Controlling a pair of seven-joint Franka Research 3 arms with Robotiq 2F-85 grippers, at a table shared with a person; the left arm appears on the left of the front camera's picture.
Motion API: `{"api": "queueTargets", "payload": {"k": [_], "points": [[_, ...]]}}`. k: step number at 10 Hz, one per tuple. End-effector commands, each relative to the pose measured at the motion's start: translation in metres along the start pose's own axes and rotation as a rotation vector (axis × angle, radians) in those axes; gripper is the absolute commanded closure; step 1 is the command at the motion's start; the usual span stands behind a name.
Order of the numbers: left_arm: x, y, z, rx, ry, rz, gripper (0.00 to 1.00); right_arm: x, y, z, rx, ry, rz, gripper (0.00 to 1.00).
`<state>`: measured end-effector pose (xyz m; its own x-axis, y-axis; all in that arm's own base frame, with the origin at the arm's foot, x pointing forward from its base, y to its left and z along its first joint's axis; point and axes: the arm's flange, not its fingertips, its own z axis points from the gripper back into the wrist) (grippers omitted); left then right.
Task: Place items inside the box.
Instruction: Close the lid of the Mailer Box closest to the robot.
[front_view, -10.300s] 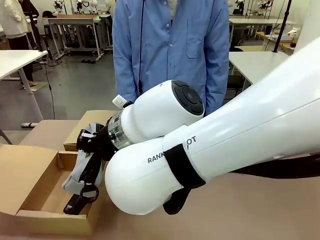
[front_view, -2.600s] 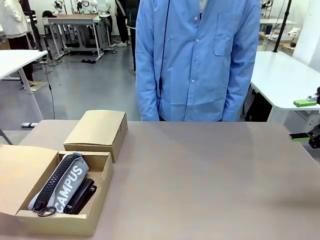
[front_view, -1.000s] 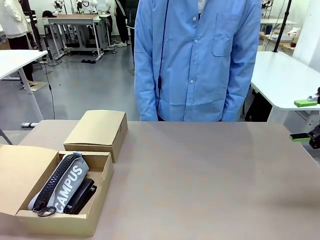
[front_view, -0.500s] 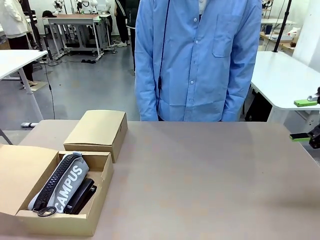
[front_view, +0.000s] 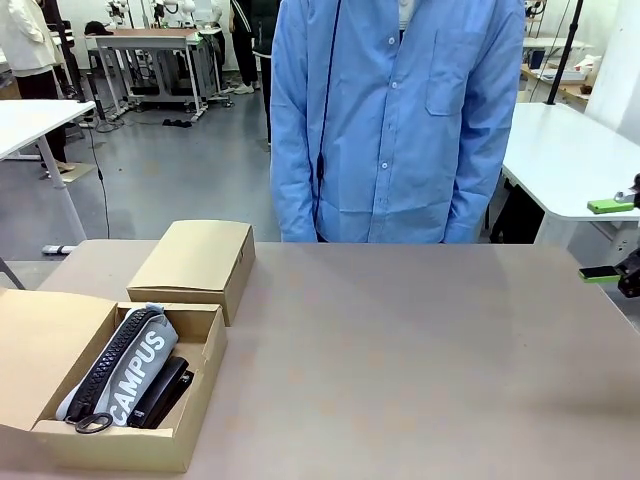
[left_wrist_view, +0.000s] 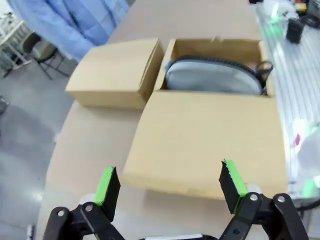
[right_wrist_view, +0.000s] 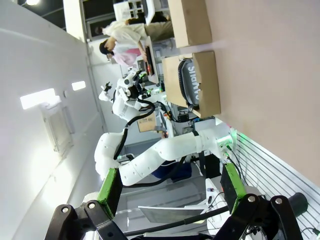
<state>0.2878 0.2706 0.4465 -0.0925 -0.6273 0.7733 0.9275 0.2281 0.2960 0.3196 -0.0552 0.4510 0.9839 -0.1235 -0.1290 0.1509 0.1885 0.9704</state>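
Note:
The open cardboard box (front_view: 205, 355) sits at the table's front left, its flap (front_view: 35, 340) folded out to the left. Inside lies the light grey zip pouch lettered CAMPUS (front_view: 130, 365) with a black stapler (front_view: 165, 392) beside it. In the left wrist view the box (left_wrist_view: 215, 47) holds the grey pouch (left_wrist_view: 212, 80), and my left gripper (left_wrist_view: 170, 182) is open above the flap (left_wrist_view: 210, 140). My right gripper (front_view: 610, 240) is open at the far right edge, off the table; its wrist view shows the right gripper (right_wrist_view: 170, 182) open, with the box (right_wrist_view: 207, 85) far off.
A closed cardboard box (front_view: 195, 262) stands just behind the open one. A person in a blue shirt (front_view: 390, 120) stands at the table's far side, hands out of sight. The brown tabletop (front_view: 420, 360) stretches bare to the right.
Ten seconds ago my right arm reached across, lowering the grey pouch into the box; now it is withdrawn to the far right. Nothing on the table has moved over the last second.

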Motion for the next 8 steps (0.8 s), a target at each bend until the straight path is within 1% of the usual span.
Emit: {"api": "queueTargets", "payload": {"k": [1, 2, 3, 5, 7, 8], "points": [[-0.031, 0.011, 0.002, 0.054, 0.114, -0.049, 0.00, 0.003, 0.003, 0.000, 0.022, -0.004, 0.025, 0.00], [-0.049, 0.016, 0.001, 0.050, 0.175, -0.068, 0.00, 0.003, 0.003, 0.000, 0.022, -0.004, 0.025, 0.00], [-0.067, 0.027, 0.000, 0.066, 0.217, -0.043, 0.00, 0.003, 0.003, 0.000, 0.022, -0.004, 0.025, 0.00], [-0.093, 0.040, -0.006, 0.090, 0.340, 0.003, 0.00, 0.003, 0.003, 0.000, 0.022, -0.004, 0.025, 0.00], [-0.102, 0.039, -0.027, -0.002, 0.415, -0.001, 0.00, 0.003, 0.003, 0.000, 0.022, -0.004, 0.025, 0.00], [-0.103, 0.036, -0.044, -0.060, 0.423, -0.015, 0.00, 0.003, 0.003, 0.000, 0.022, -0.004, 0.025, 0.00]]}}
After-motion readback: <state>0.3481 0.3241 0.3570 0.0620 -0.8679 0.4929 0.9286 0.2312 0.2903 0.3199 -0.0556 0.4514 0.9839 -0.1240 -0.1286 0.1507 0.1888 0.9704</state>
